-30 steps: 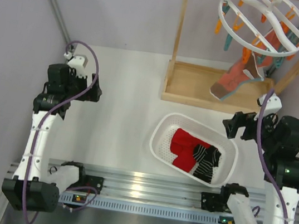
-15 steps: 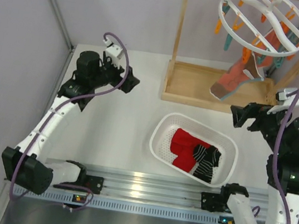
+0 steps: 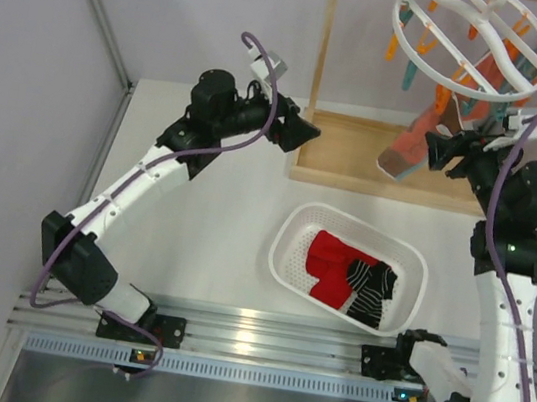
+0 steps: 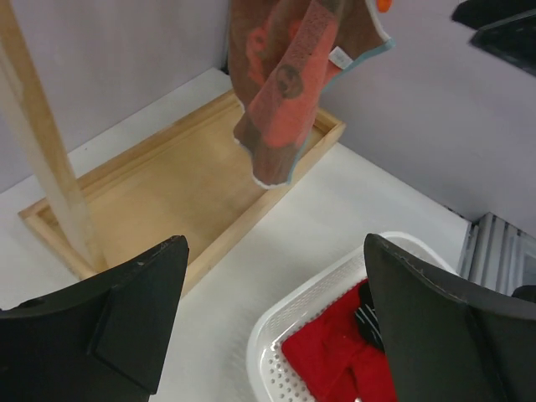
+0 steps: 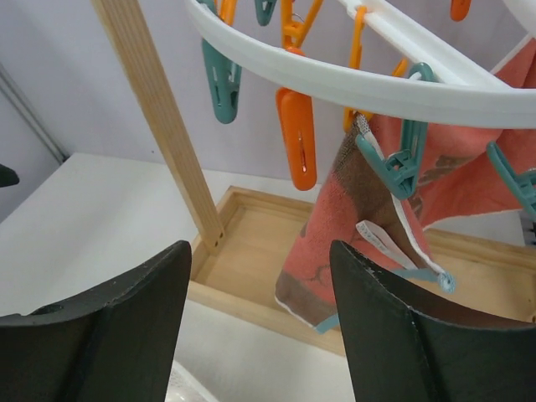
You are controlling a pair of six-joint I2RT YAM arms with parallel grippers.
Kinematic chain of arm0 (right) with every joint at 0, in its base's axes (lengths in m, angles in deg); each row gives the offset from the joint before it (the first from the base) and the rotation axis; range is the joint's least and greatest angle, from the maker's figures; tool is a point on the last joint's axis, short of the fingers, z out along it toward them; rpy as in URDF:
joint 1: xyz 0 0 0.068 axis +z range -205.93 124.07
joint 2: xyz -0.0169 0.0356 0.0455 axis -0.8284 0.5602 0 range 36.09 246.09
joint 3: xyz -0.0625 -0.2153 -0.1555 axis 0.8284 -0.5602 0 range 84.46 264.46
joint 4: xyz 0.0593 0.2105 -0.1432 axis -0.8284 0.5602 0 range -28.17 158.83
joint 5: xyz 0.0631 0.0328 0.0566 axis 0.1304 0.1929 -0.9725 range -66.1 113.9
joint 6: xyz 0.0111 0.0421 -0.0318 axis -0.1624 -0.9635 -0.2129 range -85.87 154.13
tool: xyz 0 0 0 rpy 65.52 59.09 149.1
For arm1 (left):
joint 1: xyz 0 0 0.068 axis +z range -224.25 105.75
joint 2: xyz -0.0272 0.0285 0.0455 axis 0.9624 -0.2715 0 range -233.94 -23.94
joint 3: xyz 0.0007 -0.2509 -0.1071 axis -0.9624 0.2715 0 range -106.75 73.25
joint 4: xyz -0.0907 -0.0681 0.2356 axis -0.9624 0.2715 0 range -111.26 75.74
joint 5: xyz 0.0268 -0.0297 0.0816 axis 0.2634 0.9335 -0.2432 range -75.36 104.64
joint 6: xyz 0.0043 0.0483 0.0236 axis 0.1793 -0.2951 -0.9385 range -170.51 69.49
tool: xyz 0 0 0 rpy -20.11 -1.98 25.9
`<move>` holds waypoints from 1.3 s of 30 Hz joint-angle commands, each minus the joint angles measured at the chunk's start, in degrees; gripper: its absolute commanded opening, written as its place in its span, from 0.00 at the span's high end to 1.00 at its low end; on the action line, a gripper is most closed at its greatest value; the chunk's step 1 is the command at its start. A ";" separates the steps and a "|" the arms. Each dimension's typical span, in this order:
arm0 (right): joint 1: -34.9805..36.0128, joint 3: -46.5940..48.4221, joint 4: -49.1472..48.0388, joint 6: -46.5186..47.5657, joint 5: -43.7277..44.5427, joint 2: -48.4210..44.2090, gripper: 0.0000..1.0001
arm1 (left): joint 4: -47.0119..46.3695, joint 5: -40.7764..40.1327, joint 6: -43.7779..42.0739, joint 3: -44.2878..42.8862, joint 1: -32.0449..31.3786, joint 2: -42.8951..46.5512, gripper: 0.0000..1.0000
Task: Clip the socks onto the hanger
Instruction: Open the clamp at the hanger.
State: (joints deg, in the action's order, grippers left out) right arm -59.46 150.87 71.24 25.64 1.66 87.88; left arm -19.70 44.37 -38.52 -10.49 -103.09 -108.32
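Two red socks (image 3: 328, 263) and the black striped socks (image 3: 372, 289) lie in a white perforated basket (image 3: 288, 239). The white ring hanger (image 3: 471, 44) with orange and teal clips hangs at the top right. My left gripper (image 3: 304, 131) is open and empty, raised near the wooden post. Its wrist view looks down between the fingers (image 4: 275, 251) at the red socks (image 4: 335, 356) and basket rim (image 4: 276, 335). My right gripper (image 3: 436, 150) is open and empty just below the hanger. Its wrist view (image 5: 260, 251) shows the ring (image 5: 360, 79) and an orange clip (image 5: 297, 138) above.
A salmon-and-teal towel (image 3: 424, 138) hangs clipped on the hanger over the wooden frame's tray (image 3: 347, 152); it also shows in the right wrist view (image 5: 352, 226). The frame's upright post (image 3: 325, 38) stands right beside my left gripper. Walls close in on both sides.
Both arms have swung up and away from their bases. The left gripper moved from the far left to the wooden post. The right gripper rose to just under the hanger.
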 commanded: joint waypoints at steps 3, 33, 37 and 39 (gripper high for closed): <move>0.45 2.84 -12.12 1.11 0.09 6.30 0.34 | -7.36 0.06 5.32 -6.07 -3.06 -2.80 0.09; 2.74 -1.03 -28.49 8.84 -1.66 14.57 0.55 | -9.21 -0.29 12.79 -14.52 -4.21 -11.42 0.08; 2.74 -0.41 -26.90 6.82 -3.42 13.78 0.69 | -9.91 -0.91 14.02 -16.71 -4.47 -13.35 0.08; 2.74 -0.49 -25.94 6.82 -3.77 13.08 0.77 | -10.26 -1.08 14.90 -18.98 -4.65 -14.84 0.08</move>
State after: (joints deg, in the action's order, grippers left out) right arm -57.47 147.85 46.98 33.05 0.20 102.79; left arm -25.63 43.74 -25.43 -25.27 -107.26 -121.67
